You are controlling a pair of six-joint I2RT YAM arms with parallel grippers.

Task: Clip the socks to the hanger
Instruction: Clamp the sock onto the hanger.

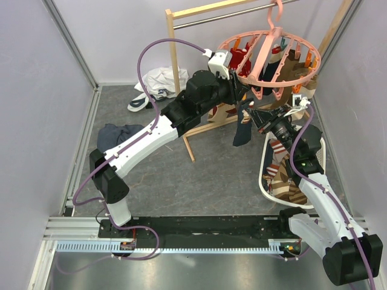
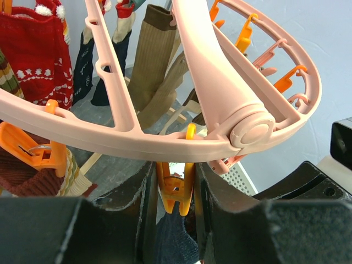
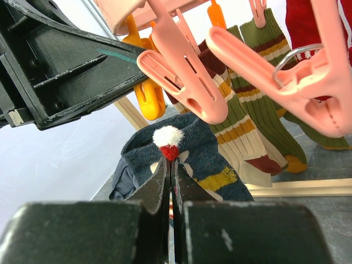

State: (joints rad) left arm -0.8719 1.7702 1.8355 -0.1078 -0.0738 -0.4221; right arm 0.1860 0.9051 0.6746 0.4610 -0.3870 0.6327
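Left gripper (image 2: 175, 181) is sitting under the near rim of the pink hanger (image 2: 137, 144). Its fingers are standing partway apart and clamping an orange clip (image 2: 177, 193), one finger on each side of the clip body. It looks like it's squeezing the clip open, but neither wrist view is showing whether the mouth is actually gaping.

Right gripper (image 3: 171, 165) is pinching one end of a navy sock (image 3: 206, 159), fingers fully together on the fabric. The sock's white pompom is poking out just above the fingertips. In the top view the rest of the sock is hanging straight down from the fingers, long axis vertical.

The relation that matters: the pinched sock edge is sitting below the orange clip, near it but not touching. In the right wrist view the clip is lying up and to the left of the pompom. An empty pink clip (image 3: 184, 88) is hanging just beside the orange one, directly above the sock edge.

My read is that the right arm is doing the feeding: lift the edge up and across into the orange clip's mouth, steering clear of the pink clip. The left arm is only holding the clip.

Several striped socks (image 3: 250, 104) are hanging on the far clips. More are lying in the white basket (image 1: 263, 172) by the right arm.
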